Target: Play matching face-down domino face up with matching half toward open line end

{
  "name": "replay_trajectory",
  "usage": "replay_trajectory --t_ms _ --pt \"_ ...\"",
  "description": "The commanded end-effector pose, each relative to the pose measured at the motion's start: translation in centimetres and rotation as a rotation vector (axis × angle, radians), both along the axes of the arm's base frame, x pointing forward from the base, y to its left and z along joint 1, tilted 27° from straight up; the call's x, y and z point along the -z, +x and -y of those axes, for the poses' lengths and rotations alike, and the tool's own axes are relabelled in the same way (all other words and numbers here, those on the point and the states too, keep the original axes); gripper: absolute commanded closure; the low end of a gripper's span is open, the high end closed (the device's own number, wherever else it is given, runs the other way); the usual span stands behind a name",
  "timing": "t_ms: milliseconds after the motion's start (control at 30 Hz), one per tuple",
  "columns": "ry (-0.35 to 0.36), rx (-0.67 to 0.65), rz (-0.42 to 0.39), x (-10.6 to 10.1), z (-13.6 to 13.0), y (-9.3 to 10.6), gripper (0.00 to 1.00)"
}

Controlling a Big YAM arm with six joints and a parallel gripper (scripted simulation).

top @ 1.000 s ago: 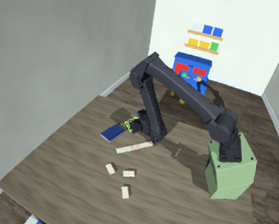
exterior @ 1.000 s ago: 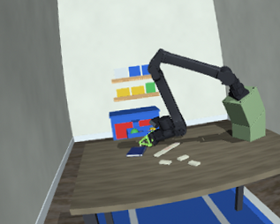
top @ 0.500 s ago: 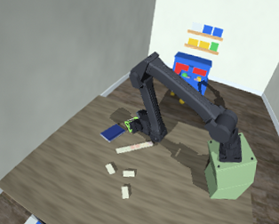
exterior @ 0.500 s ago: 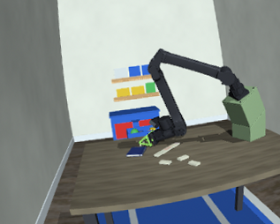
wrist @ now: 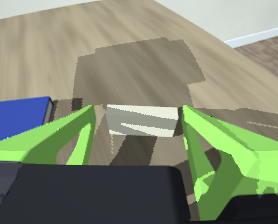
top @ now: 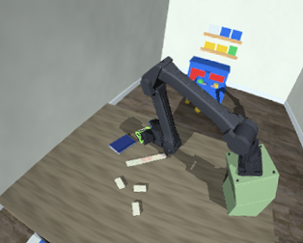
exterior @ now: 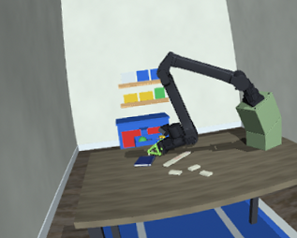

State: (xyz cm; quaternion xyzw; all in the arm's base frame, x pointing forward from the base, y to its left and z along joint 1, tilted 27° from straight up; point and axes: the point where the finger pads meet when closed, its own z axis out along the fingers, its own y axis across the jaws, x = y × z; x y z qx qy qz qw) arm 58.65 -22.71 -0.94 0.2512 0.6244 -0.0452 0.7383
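Note:
The line of face-up dominoes (top: 145, 160) lies in the middle of the table, and also shows in the exterior view (exterior: 177, 158). Three cream face-down dominoes (top: 120, 182) (top: 140, 188) (top: 137, 207) lie apart in front of it. My gripper (top: 141, 135) is low over the table behind the line's left end. In the wrist view its green fingers are open on either side of another cream domino (wrist: 143, 120), with a small gap on the left side. I cannot tell that domino's face.
A blue book (top: 122, 145) lies flat just left of the gripper, also in the wrist view (wrist: 22, 117). The arm's green base block (top: 249, 187) stands at the table's right. A blue cabinet (top: 207, 79) stands behind the table.

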Motion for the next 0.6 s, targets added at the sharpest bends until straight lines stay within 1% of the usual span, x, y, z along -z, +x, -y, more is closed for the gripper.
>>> replay_trajectory --t_ms 0,400,567 --pt "-0.002 0.002 0.006 -0.37 0.14 0.01 0.28" --pt "-0.002 0.002 0.006 -0.37 0.14 0.01 0.28" --pt "0.008 -0.007 -0.018 -0.71 0.19 -0.16 0.28"
